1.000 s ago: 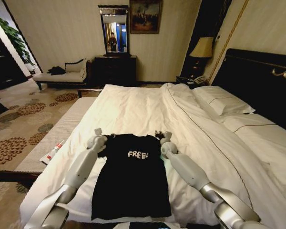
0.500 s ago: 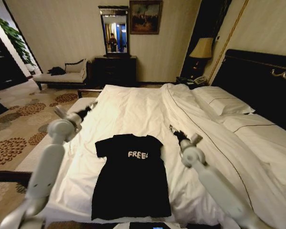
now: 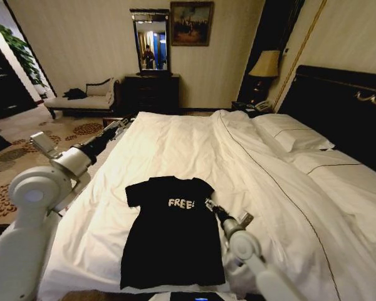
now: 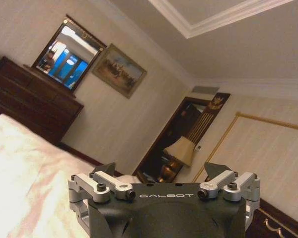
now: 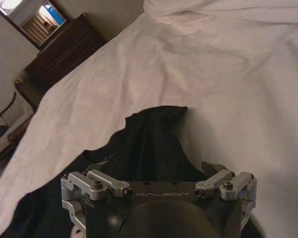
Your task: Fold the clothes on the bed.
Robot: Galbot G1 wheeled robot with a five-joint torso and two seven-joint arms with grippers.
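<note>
A hotel-style bedroom with pale striped walls (image 3: 81, 37), where a framed mirror (image 3: 150, 42) hangs above a dark wooden dresser (image 3: 151, 91) and a gilt-framed painting (image 3: 190, 22) hangs just beside it. A lit bedside lamp (image 3: 266, 63) glows in the corner near a dark doorway, casting warm light. A pale chaise longue (image 3: 81, 99) stands against the far wall on carpet patterned with brown floral medallions (image 3: 41, 143).

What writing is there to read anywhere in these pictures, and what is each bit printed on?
"FREE!": white letters on the chest of the black short-sleeved cotton T-shirt lying flat on the white-duvet bed.
"GALBOT": on the dark body of the left end effector.
"GALBOT": on the dark body of the right end effector.
Nothing else is readable.
</note>
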